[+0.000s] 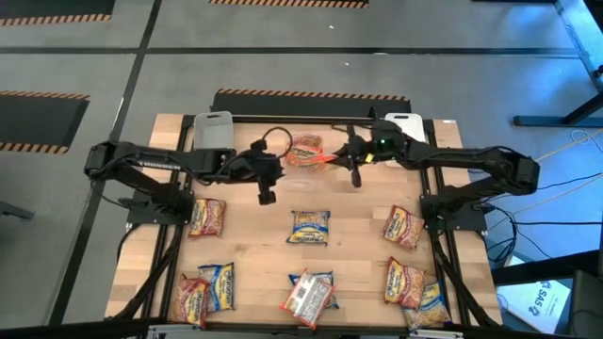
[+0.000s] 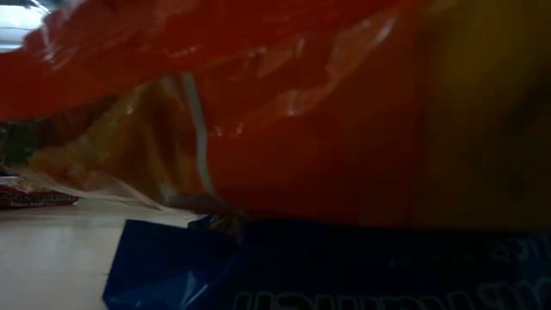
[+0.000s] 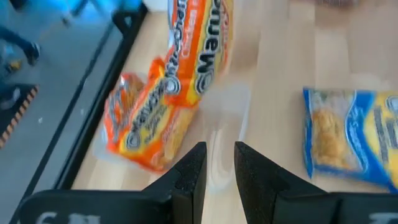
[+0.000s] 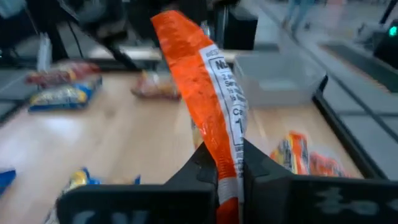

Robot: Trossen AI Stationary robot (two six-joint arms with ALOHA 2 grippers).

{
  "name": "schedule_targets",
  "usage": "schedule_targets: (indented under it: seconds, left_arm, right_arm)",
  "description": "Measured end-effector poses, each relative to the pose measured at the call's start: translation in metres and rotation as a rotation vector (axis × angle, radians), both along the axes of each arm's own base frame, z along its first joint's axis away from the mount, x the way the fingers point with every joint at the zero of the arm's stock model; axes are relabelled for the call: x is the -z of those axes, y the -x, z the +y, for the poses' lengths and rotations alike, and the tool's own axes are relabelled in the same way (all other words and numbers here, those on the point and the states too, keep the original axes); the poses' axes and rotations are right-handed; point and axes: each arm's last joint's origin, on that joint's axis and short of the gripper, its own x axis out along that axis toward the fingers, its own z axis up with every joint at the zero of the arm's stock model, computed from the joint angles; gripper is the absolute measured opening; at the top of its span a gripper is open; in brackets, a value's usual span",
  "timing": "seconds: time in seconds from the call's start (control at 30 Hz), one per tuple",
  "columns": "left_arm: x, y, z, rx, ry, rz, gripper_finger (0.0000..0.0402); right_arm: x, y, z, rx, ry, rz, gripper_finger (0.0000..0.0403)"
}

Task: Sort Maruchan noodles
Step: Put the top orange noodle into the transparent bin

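Pinching an orange Maruchan packet by its lower edge: right gripper, fingers pressed onto the crinkly plastic, packet standing up on edge between them. Seen from above, right gripper near the back middle of the wooden surface, with the orange packet just beside it, over a clear bin whose outline is faint.

Slightly spread and holding nothing: left gripper, fingers with a narrow gap, bare wood under them. Ahead of them, two orange Maruchan packets overlapping near the edge of the surface, and a blue-and-yellow packet off to the other side. From above, left gripper just beside the clear bin, pointing down toward the surface.

Behind each arm at the back edge, a white bin on the left and another white bin on the right.

Scattered over the rest of the surface: a blue-and-yellow packet at centre, a red-and-yellow packet on the right, a pile of packets at the front left, a pair at front middle, and a pile at the front right.

In the low view, filled almost wholly by an orange-red packet lying over a dark blue packet, very close to the lens.
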Motion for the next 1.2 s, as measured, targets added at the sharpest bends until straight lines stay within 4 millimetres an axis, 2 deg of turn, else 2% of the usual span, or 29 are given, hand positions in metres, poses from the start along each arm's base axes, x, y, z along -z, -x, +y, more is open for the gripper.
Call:
schedule_targets:
  seconds: [0.13,0.4,0.6,0.8,1.07,1.2]
  left_arm:
    - [0.016,-0.003,0.004,-0.012,-0.008,-0.127,0.0076]
    - [0.005,-0.011,0.01,0.024,0.011,-0.353,0.0083]
    - [0.0,-0.017,0.021,0.04,0.027,-0.397,0.0145]
    - [0.016,-0.031,0.03,0.026,0.002,-0.381,0.0207]
    - [0.015,-0.033,0.042,0.014,-0.03,-0.416,0.0218]
    - [0.02,-0.035,0.047,0.095,0.029,-0.424,0.0212]
  right_arm:
    - [0.009,0.007,-0.007,-0.025,-0.056,-0.072,0.0006]
    - [0.012,0.011,-0.006,-0.042,-0.047,-0.117,0.0005]
    - [0.015,0.008,-0.007,-0.033,-0.04,-0.12,0.0005]
    - [0.016,0.002,-0.009,-0.055,-0.057,-0.17,0.0005]
    - [0.018,0.001,-0.01,-0.06,-0.064,-0.171,0.0005]
    - [0.018,-0.004,-0.01,-0.075,-0.065,-0.171,0.0005]
